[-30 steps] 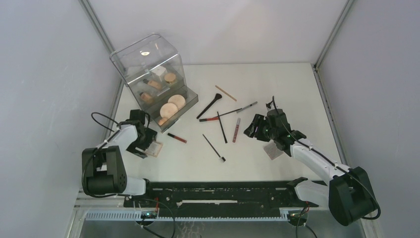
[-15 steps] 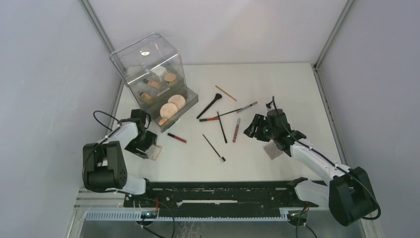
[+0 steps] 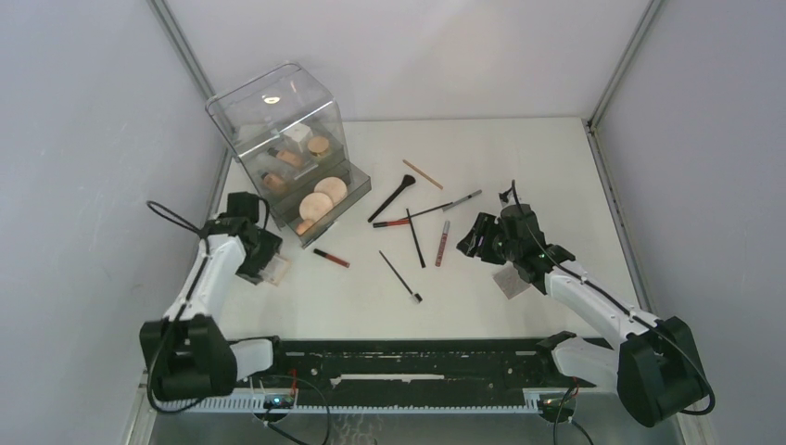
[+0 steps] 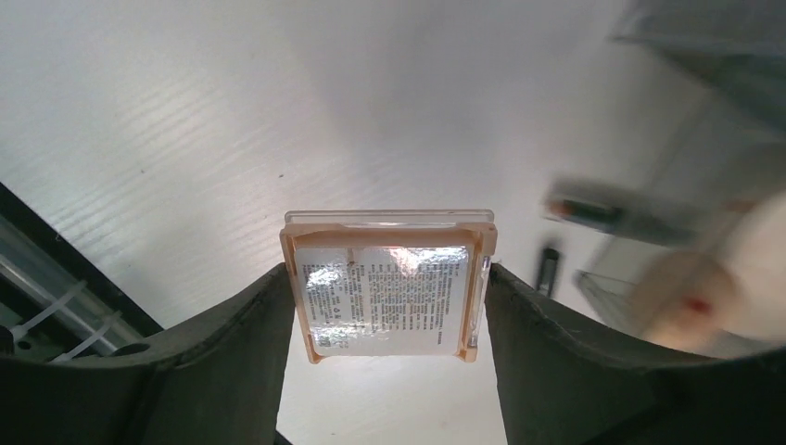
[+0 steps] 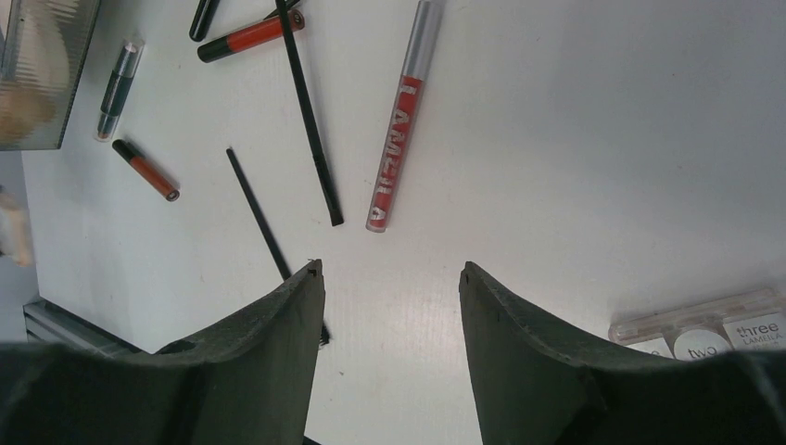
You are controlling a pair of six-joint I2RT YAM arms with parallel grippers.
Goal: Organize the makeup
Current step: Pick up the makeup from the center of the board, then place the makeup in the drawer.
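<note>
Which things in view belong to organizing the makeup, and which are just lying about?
Belong: square tan palette, red lip gloss tube, thin black brush, round tan compacts, clear-lidded eyeshadow palette, big clear plastic drawer box.
Just there: white table.

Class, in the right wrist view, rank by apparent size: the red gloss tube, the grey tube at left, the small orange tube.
1. red gloss tube, clearly largest, even cut off at the top edge.
2. grey tube, only slightly bigger than the next.
3. small orange tube.
</note>
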